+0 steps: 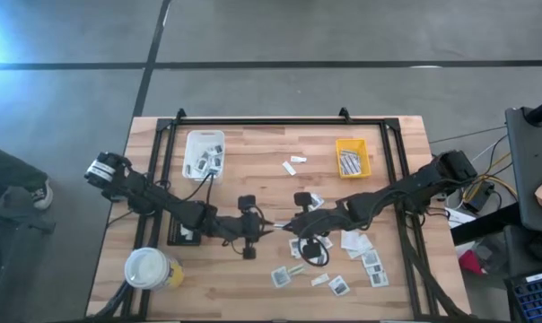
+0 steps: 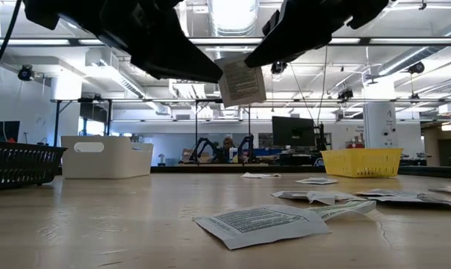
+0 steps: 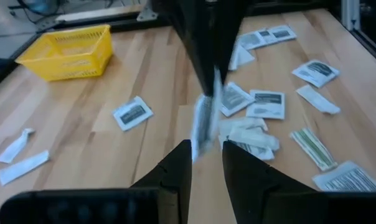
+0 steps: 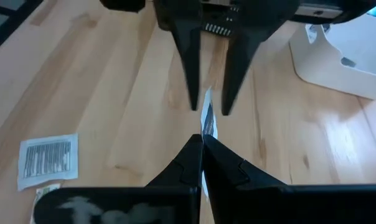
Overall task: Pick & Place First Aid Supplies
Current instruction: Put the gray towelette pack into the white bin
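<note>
White packet [image 2: 243, 82] hangs in mid-air over table centre – right gripper [image 4: 202, 138] pinched tight on its edge, left gripper [image 3: 206, 152] w/ fingers apart either side (not clamping). White tray [image 1: 205, 154] holds several packets; yellow tray [image 1: 352, 158] a few strips.

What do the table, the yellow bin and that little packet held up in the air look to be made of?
Table: wood, with visible plank seams and grain, and a dull sheen.
Yellow bin: probably plastic; its walls are a moulded lattice.
Packet: thin printed paper or foil, hard to tell which; it hangs flat and stiff, pinched by the right gripper.
</note>
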`<state>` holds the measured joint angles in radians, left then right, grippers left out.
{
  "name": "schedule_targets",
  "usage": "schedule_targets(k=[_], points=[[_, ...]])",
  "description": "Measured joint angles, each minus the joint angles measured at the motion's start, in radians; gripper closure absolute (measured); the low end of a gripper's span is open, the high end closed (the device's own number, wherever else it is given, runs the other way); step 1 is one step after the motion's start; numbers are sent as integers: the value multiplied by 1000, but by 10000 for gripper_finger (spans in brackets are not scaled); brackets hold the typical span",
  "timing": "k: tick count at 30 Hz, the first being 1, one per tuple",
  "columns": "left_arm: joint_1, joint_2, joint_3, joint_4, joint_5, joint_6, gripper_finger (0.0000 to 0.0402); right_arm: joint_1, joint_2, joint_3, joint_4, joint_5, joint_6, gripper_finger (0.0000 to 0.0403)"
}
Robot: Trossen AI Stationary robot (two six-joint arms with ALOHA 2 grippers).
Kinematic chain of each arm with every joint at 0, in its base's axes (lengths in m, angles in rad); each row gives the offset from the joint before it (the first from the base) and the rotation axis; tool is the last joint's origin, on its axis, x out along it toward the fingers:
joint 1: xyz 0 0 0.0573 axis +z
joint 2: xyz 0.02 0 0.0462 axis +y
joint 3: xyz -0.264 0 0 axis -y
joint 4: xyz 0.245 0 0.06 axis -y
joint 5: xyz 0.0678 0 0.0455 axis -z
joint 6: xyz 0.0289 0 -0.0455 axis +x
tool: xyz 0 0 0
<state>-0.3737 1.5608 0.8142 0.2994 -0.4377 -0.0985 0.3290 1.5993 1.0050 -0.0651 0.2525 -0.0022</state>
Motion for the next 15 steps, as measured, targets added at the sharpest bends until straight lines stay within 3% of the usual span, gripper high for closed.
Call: schedule_targets(k=[15], points=[[0,0,2,34,-8,12,314,0,3,0,92,1,0,394]])
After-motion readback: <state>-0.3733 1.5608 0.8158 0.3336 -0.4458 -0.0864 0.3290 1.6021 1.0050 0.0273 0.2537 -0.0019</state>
